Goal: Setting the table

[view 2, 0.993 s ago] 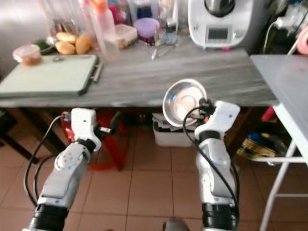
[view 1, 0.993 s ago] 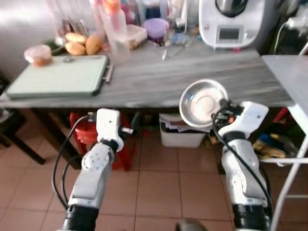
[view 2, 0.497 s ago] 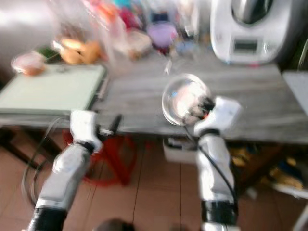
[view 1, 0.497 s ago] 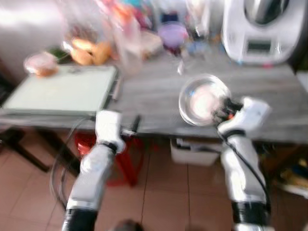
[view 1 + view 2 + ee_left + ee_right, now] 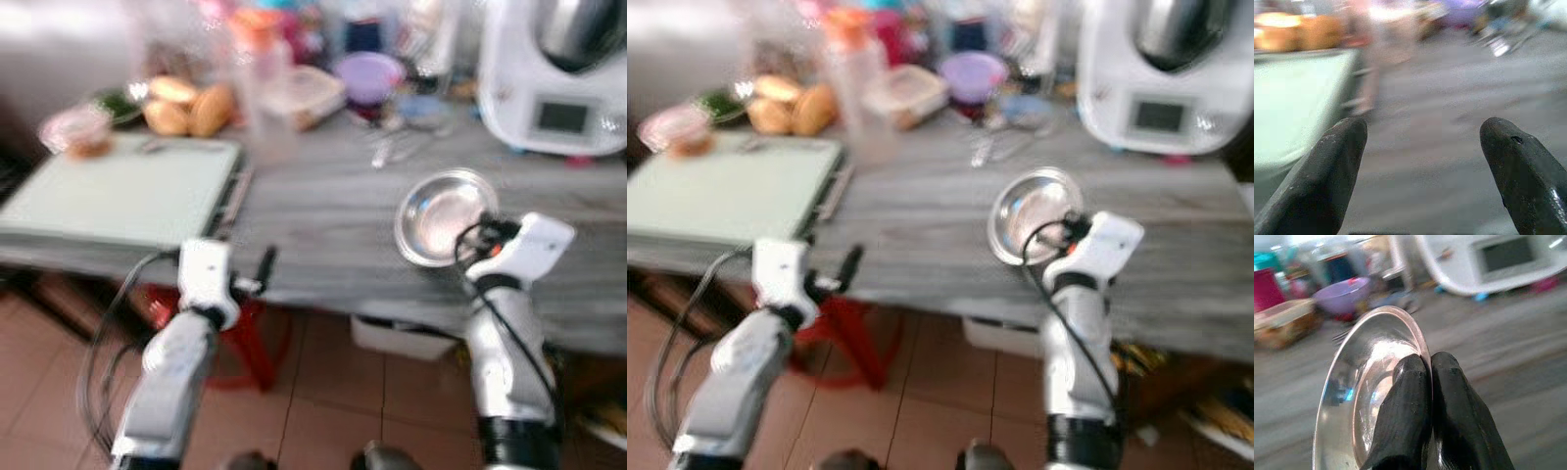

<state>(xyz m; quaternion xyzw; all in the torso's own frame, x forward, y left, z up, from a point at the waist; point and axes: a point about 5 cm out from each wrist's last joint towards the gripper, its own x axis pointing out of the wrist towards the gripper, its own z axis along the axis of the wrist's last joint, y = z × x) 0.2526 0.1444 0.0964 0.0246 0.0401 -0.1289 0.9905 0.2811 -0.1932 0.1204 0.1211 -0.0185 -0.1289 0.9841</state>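
A shiny steel bowl (image 5: 443,215) hangs tilted above the grey wooden table (image 5: 323,206), over its front right part. My right gripper (image 5: 1426,382) is shut on the bowl's rim (image 5: 1415,330), one finger inside and one outside. My left gripper (image 5: 1422,156) is open, with its fingertips (image 5: 1342,142) wide apart and nothing between them. It hovers at the table's front edge, just right of a pale green cutting board (image 5: 122,191).
A white kitchen machine (image 5: 558,78) stands at the back right. Mangoes (image 5: 186,103), a clear bottle (image 5: 260,88), a purple bowl (image 5: 367,73), containers and some cutlery (image 5: 392,147) crowd the back of the table. A red stool (image 5: 250,338) and a white box (image 5: 402,338) sit underneath.
The view has moved closer to the table and is blurred. The steel bowl, before at the table's front edge, is now over the tabletop. My left gripper has come up to the edge.
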